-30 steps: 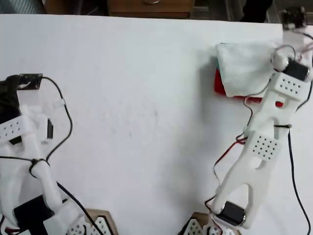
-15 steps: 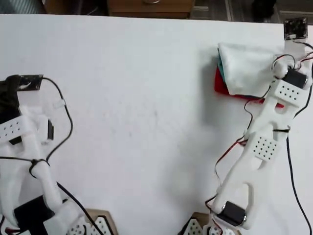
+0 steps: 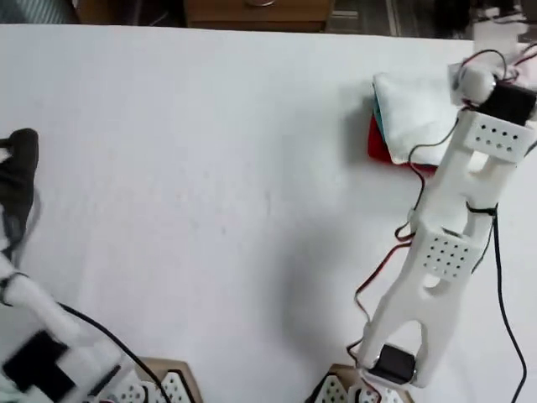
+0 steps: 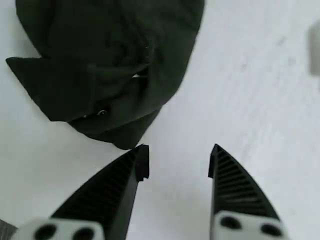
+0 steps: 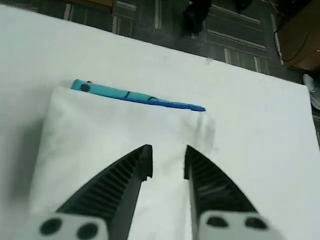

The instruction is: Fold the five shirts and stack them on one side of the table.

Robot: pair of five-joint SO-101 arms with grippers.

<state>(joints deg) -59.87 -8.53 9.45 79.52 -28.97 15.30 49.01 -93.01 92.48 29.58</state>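
Left hand [image 4: 178, 155] is partly open right beside the crumpled dark shirt [image 4: 105, 65] at the desk's [image 3: 235, 168] left edge. Right hand [image 5: 167, 155], just a narrow gap and holding nothing, hangs over the folded white shirt [image 5: 100, 140], which tops the teal shirt [image 5: 130, 94] and red shirt [image 3: 377, 144].

A workroom that looks like a robotics lab: robot arms [image 3: 445, 252] trailing bare wires [image 3: 382, 277] are sitting at the near edge of a white table [image 3: 252, 168], a wooden cabinet [image 3: 260, 13] is standing beyond its far edge, and dark floor tiles [image 5: 235, 30] are showing behind.
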